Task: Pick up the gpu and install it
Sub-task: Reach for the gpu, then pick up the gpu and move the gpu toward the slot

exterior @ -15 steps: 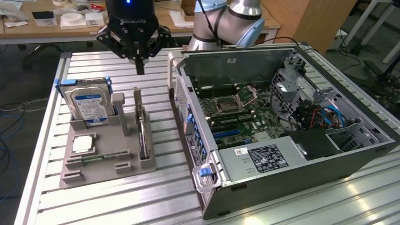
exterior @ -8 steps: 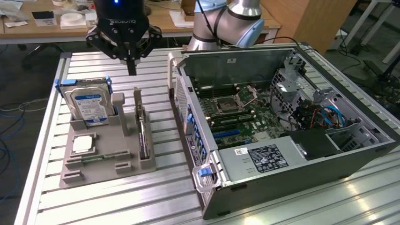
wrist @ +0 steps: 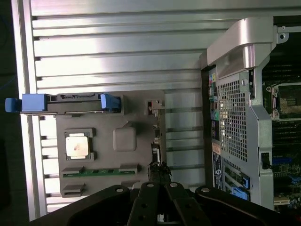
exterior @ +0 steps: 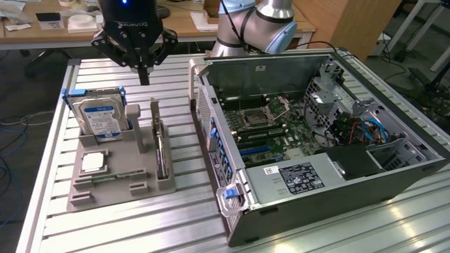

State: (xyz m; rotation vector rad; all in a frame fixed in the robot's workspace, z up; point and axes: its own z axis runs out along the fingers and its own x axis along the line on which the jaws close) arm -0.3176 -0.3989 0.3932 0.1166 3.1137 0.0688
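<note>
Black gripper clenched empty, hovering above upright gpu in grey holder, beside open computer case.

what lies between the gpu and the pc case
Nothing. Bare table slats fill the gap between the gpu and the case. Both the exterior view and the wrist view show it.

Desk: Anything legible on your feed?
Operator: I read one brand, "ROBOTIQ", in pale letters on the black body of the gripper in the exterior view.
Desk: And the hard drive?
Operator: Its blue label carries print, but I can't make out a word. Same for the black label and white sticker on the power supply
</note>
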